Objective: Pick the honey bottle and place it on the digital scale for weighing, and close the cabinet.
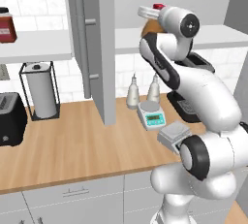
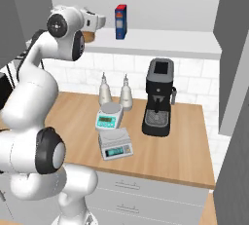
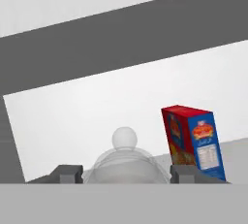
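- The robot's arm reaches up to the shelf inside the open cabinet [image 1: 92, 43] on the wall.
- The claw [image 3: 125, 173] is up at that shelf, with one dark finger tip [image 3: 68, 173] on each side of the honey bottle [image 3: 125, 162].
- In the hand view the bottle looks pale and see-through, with a round cap on top, and it sits right between the two finger tips.
- The claw is partly open, about as wide as the bottle. I cannot tell if the tips are pressing on it yet.
- In the right base view a bit of amber-brown bottle peeks out under the robot's hand, on the shelf.
- A red-and-blue box [image 2: 120, 22] stands upright on the same shelf, near the bottle but not touching it.
- The cabinet door with its long grey bar handle [image 1: 81, 46] stands wide open, sticking out over the worktop [image 1: 72, 140].
- The digital scale [image 2: 115, 144] is down on the wooden worktop, near the front edge. Its flat square top has nothing on it.
- Just behind it is a white scale with a round plate [image 2: 109, 116].
- Two white slim-necked bottles [image 2: 104, 92] stand by the wall behind the scales.
- A black coffee machine [image 2: 159, 97] stands beside the scales.
- A paper towel roll [image 1: 40, 89] in a black stand and a black toaster [image 1: 10, 119] sit at the far end of the worktop.
- A red jar [image 1: 6, 25] stands on the other shelf.
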